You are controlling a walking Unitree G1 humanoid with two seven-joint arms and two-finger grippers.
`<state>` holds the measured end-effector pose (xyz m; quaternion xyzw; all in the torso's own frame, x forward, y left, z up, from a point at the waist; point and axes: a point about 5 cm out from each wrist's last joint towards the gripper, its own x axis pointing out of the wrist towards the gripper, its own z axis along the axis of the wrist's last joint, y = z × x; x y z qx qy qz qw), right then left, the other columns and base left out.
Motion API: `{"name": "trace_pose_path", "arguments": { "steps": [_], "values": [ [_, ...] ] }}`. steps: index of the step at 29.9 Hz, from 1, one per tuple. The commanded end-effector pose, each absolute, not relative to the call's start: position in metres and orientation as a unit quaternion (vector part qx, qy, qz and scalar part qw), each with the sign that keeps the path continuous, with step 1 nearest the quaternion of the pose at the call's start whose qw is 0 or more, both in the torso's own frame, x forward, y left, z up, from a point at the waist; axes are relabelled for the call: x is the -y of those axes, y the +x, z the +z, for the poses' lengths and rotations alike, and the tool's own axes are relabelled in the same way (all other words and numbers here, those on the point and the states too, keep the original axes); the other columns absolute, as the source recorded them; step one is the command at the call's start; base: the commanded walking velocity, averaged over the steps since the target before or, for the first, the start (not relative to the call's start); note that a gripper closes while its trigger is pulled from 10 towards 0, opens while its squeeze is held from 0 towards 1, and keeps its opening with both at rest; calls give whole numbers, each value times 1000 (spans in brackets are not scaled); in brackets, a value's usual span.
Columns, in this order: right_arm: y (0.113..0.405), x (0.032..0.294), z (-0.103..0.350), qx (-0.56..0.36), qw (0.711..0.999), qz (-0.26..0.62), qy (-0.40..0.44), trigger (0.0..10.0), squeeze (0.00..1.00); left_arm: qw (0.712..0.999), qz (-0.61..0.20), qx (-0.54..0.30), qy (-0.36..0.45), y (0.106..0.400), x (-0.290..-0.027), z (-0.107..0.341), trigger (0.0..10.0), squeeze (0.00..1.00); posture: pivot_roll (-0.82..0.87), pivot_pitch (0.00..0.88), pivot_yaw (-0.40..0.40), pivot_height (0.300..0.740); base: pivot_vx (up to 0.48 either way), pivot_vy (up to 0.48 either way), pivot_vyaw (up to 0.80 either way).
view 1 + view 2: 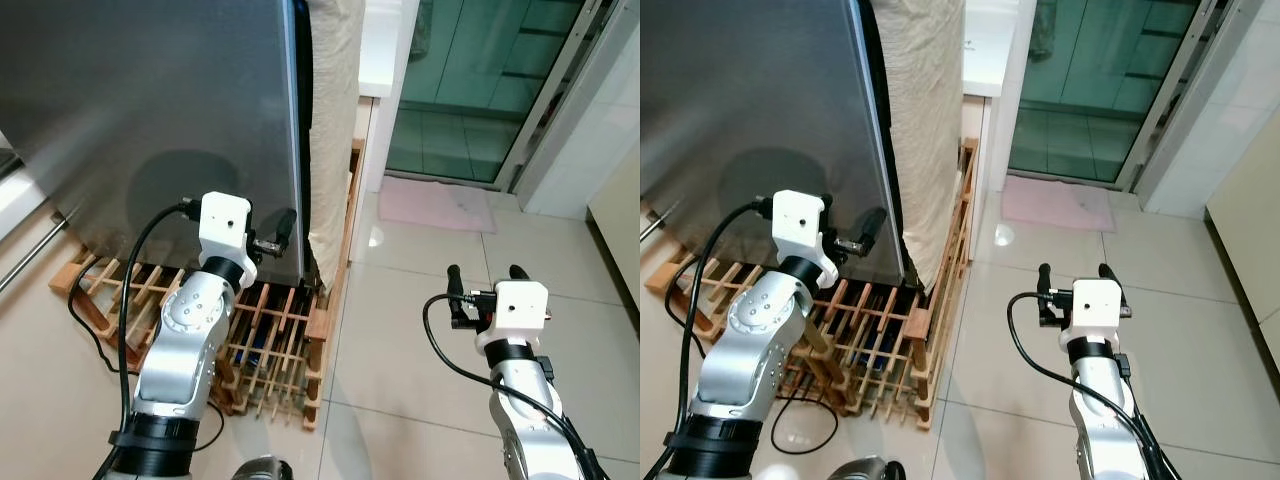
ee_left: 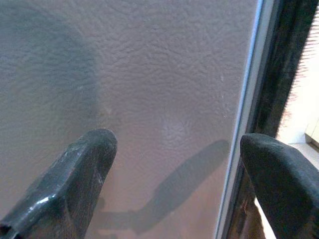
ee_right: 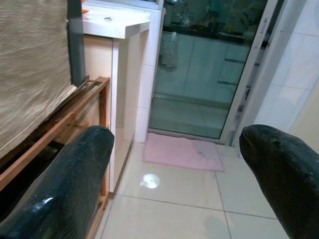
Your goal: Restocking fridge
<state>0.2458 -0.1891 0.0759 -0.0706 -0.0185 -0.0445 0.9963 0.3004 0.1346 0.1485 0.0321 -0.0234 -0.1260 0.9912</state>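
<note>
Left end effector (image 1: 283, 232) near unlabelled fridge door (image 1: 150, 110)

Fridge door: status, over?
Left end effector open at fridge door edge. Right end effector open, idle over floor. Door shut; wooden rack below.

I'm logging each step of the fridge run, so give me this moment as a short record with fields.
fridge door: shut, grey textured front
left gripper: open, raised at the door's right edge, fingers close to the surface
right gripper: open, holding nothing, out over the tiled floor
under fridge: wooden slatted rack
beside fridge: beige cloth hanging
background: pink mat before a glass door
</note>
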Motion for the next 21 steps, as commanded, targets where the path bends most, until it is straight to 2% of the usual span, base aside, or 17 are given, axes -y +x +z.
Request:
{"name": "trace_pose_path", "arguments": {
  "steps": [1, 5, 19, 21],
  "values": [
    [250, 194, 80, 22, 996, -57, -67, 10000, 0, 991, -126, 31, 41, 304, -132, 149, 10000, 0, 71, 0, -3, 740, 0, 0, 0],
    [252, 196, 82, 26, 995, -60, -68, 10000, 0, 991, -119, 32, 43, 307, -127, 149, 10000, 0, 47, 0, 0, 740, 0, 0, 0],
    [254, 203, 84, 31, 995, -63, -76, 10000, 0, 991, -119, 45, 36, 312, -119, 150, 10000, 0, 37, 0, -13, 740, -360, 0, 0],
    [254, 202, 83, 30, 995, -62, -76, 10000, 0, 991, -123, 44, 29, 313, -118, 149, 10000, 0, 41, 0, -11, 740, 0, 0, 0]
  ]
}}
